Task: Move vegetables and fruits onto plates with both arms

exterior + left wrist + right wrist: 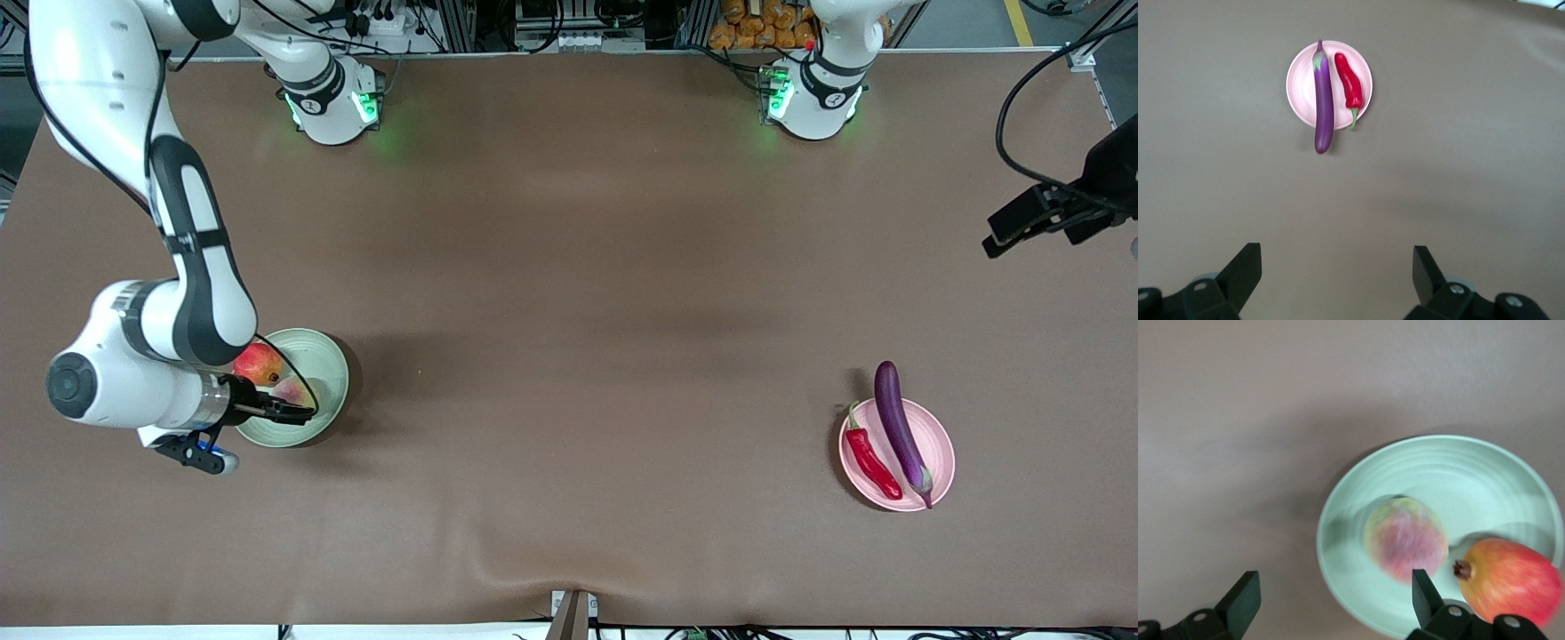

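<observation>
The brown table [569, 338] carries everything, with the right arm [191, 293] reaching down from its base to the green plate [324, 351] at the right arm's end of the table, and the left arm [1102, 178] held up over the left arm's end, well apart from the pink plate [938, 440]. The right gripper [284, 411] hangs over the green plate across the plate's lower part in the front view, its fingers [1238, 603] spread wide and empty. The left gripper [1022, 227] waits over bare table, fingers [1241, 270] likewise spread apart and holding nothing. On the pink plate the eggplant [900, 427] lies from twelve to five o'clock, its upper end overhanging the rim, and the chili pepper [871, 462] lies just beside it, toward nine o'clock. In the green plate the pomegranate [258, 363] sits at ten o'clock near the rim, and the peach [1405, 539] rests just beside it near the middle.
</observation>
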Robot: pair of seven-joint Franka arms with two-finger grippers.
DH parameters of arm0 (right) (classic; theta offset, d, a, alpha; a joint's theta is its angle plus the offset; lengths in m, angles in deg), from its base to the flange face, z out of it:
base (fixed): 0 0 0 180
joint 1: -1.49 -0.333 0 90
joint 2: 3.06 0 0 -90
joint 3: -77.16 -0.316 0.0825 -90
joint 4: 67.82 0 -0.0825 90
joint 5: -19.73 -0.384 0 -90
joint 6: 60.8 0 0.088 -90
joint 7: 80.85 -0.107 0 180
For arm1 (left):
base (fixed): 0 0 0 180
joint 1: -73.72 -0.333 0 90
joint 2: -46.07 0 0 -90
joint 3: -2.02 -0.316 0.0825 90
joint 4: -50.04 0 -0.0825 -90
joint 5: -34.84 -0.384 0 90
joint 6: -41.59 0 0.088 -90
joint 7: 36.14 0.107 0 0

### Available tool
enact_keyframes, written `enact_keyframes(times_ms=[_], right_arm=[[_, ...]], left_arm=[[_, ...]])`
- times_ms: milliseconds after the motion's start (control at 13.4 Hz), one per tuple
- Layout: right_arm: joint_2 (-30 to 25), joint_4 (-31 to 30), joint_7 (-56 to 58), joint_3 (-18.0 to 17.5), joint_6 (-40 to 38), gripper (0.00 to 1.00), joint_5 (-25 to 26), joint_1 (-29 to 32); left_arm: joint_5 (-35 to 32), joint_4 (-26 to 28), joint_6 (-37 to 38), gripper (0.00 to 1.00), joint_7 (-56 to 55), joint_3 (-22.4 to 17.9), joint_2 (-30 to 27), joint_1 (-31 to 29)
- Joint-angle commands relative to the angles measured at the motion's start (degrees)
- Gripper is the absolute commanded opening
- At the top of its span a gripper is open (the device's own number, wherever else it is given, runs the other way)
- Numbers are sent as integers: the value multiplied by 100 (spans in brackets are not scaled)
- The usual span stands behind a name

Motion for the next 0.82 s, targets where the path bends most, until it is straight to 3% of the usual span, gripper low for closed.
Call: enact_keyframes(times_ms=[0,224,598,747], right_arm=[[-40,1173,98,51,-1239,100,528,19],[-180,2142,108,16,-2269,100,628,71],[-1445,2126,572,-10,-3219,100,627,27],[-1577,2170,687,-10,-3650,100,654,228]], left_arm=[[137,269,157,100,102,-878,-176,774],[137,876,35,100,173,-1140,-501,949],[111,1026,8,100,208,-1151,-642,924],[41,1026,-132,100,208,-1133,-625,950]])
